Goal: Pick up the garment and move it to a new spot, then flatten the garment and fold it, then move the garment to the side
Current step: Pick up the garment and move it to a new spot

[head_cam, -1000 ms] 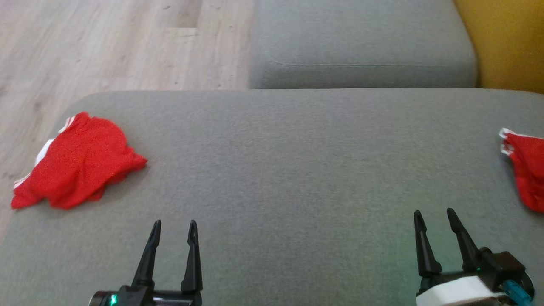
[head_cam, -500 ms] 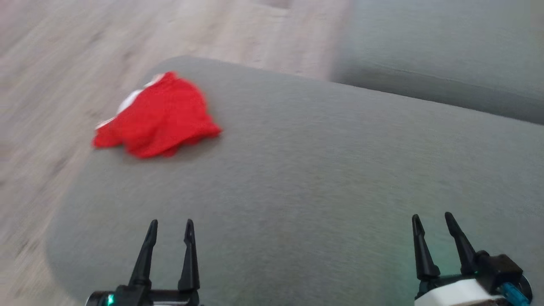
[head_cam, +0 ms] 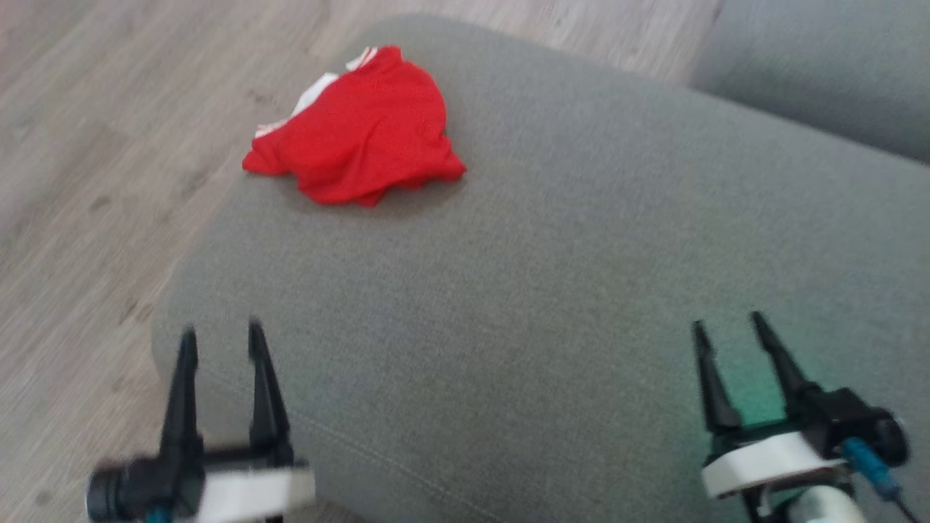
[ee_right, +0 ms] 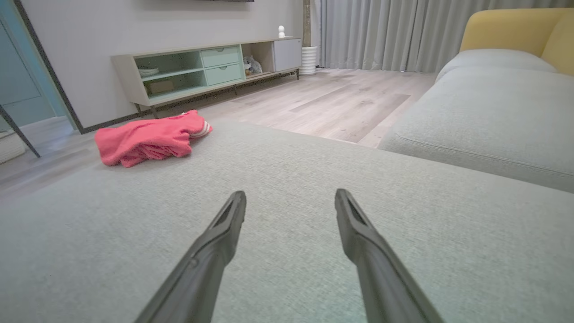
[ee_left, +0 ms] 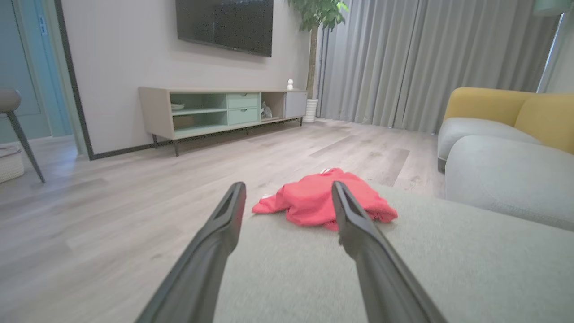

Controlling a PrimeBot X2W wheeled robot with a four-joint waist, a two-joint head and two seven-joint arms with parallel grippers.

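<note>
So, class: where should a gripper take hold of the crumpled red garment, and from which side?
Probably a raised fold at the near edge of the red garment, from above: it lies bunched, nothing flat to slide under. The open left gripper faces it, so approach from the near side.

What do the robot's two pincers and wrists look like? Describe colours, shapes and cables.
The left pincer and right pincer each have two long black fingers tapering to points, a black base and a white collar. A blue cable runs beside the right wrist.
</note>
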